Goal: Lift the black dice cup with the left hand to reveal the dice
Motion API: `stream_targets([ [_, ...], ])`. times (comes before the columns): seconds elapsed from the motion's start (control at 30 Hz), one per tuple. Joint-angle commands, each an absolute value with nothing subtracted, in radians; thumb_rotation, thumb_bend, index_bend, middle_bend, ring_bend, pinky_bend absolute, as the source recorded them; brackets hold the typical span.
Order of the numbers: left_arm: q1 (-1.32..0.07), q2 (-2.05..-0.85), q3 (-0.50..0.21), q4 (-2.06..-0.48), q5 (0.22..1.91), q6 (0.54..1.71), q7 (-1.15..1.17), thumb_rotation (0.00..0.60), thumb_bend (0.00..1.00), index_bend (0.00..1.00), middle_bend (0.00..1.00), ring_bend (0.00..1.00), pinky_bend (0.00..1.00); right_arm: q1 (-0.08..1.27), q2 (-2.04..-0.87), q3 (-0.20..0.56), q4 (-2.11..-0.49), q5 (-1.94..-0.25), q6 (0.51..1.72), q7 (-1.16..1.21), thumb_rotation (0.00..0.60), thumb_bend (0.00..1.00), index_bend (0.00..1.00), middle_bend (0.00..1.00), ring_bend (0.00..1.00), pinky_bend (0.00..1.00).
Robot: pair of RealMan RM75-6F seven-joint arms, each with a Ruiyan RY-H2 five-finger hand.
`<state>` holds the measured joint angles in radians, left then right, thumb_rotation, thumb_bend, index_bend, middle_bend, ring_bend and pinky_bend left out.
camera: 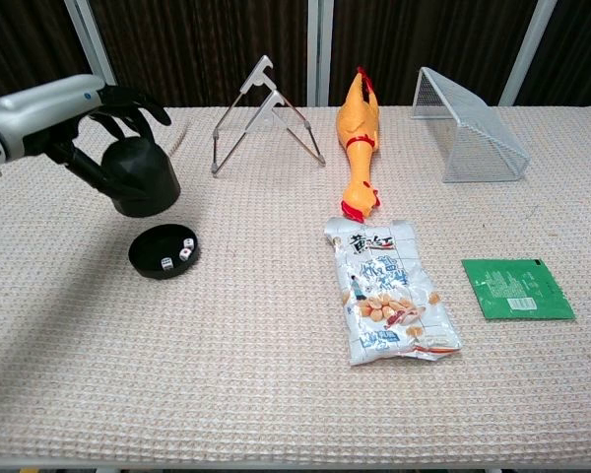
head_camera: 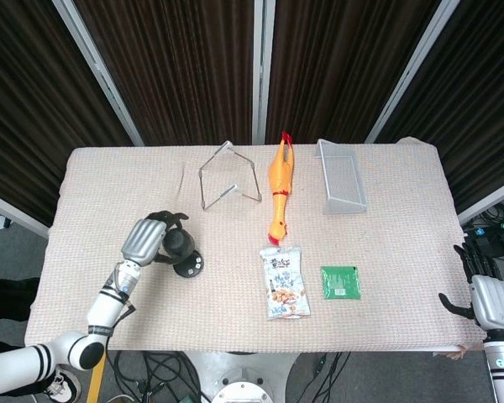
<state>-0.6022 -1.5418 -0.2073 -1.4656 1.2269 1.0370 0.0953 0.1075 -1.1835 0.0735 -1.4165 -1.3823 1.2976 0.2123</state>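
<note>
My left hand (camera: pixel 74 123) (head_camera: pixel 148 238) grips the black dice cup (camera: pixel 138 175) (head_camera: pixel 176 244) and holds it in the air, above and slightly left of its base. The round black base (camera: pixel 164 253) (head_camera: pixel 190 266) lies on the table with small white dice (camera: pixel 184 251) showing on it. My right hand (head_camera: pixel 485 294) hangs off the table's right front corner, fingers apart, holding nothing; it shows only in the head view.
A snack bag (camera: pixel 389 289) and a green packet (camera: pixel 517 288) lie at front centre and right. A yellow rubber chicken (camera: pixel 359 140), a metal triangle stand (camera: pixel 265 123) and a wire mesh basket (camera: pixel 469 140) stand further back on the cloth-covered table (camera: pixel 276 374).
</note>
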Motion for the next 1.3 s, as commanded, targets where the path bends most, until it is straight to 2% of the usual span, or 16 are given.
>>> stream_targets([
  [0.03,-0.609,-1.535,-0.235,-1.404,1.161,1.015,0.098,0.6,0.18,0.25,0.46,0.24,0.26,0.109,-1.184,0.073,-1.418,-1.383,1.297,0.209,0.6,0.16,0.0,0.0,0.0,0.0],
  [0.23,-0.613,-1.554,-0.218,-1.293,1.139,0.955,0.041,0.6,0.18,0.24,0.39,0.23,0.26,0.111,-1.182,0.072,-1.428,-1.385,1.296,0.197,0.6,0.16,0.0,0.0,0.0,0.0],
  [0.43,-0.615,-1.566,-0.198,-1.24,1.156,0.913,-0.023,0.6,0.13,0.18,0.26,0.15,0.22,0.11,-1.176,0.074,-1.439,-1.383,1.3,0.19,0.6,0.16,0.0,0.0,0.0,0.0],
  [0.53,-0.614,-1.557,-0.203,-1.236,1.165,0.934,-0.016,0.6,0.09,0.17,0.19,0.09,0.19,0.105,-1.169,0.075,-1.447,-1.384,1.312,0.187,0.6,0.17,0.0,0.0,0.0,0.0],
  [0.7,-0.6,-1.5,-0.224,-1.285,1.176,1.028,0.07,0.6,0.07,0.17,0.16,0.05,0.14,0.093,-1.153,0.078,-1.459,-1.404,1.352,0.191,0.6,0.17,0.0,0.0,0.0,0.0],
  [0.8,-0.57,-1.437,-0.244,-1.37,1.178,1.101,0.089,0.6,0.07,0.17,0.16,0.05,0.14,0.085,-1.136,0.074,-1.465,-1.427,1.379,0.2,0.6,0.17,0.0,0.0,0.0,0.0],
  [0.9,-0.521,-1.372,-0.241,-1.459,1.195,1.185,0.113,0.6,0.07,0.17,0.16,0.05,0.14,0.078,-1.126,0.072,-1.47,-1.445,1.403,0.203,0.6,0.16,0.0,0.0,0.0,0.0],
  [0.97,-0.484,-1.337,-0.231,-1.517,1.195,1.229,0.119,0.6,0.07,0.17,0.16,0.05,0.18,0.075,-1.123,0.069,-1.472,-1.454,1.411,0.2,0.6,0.16,0.0,0.0,0.0,0.0],
  [1.1,-0.404,-1.264,-0.159,-1.606,1.236,1.29,0.152,0.6,0.08,0.17,0.16,0.05,0.23,0.069,-1.109,0.054,-1.465,-1.473,1.421,0.156,0.6,0.16,0.0,0.0,0.0,0.0],
  [1.3,-0.29,-1.284,-0.049,-1.533,1.342,1.448,0.267,0.6,0.08,0.17,0.16,0.05,0.2,0.046,-1.09,0.027,-1.446,-1.487,1.433,0.134,0.6,0.16,0.0,0.0,0.0,0.0],
])
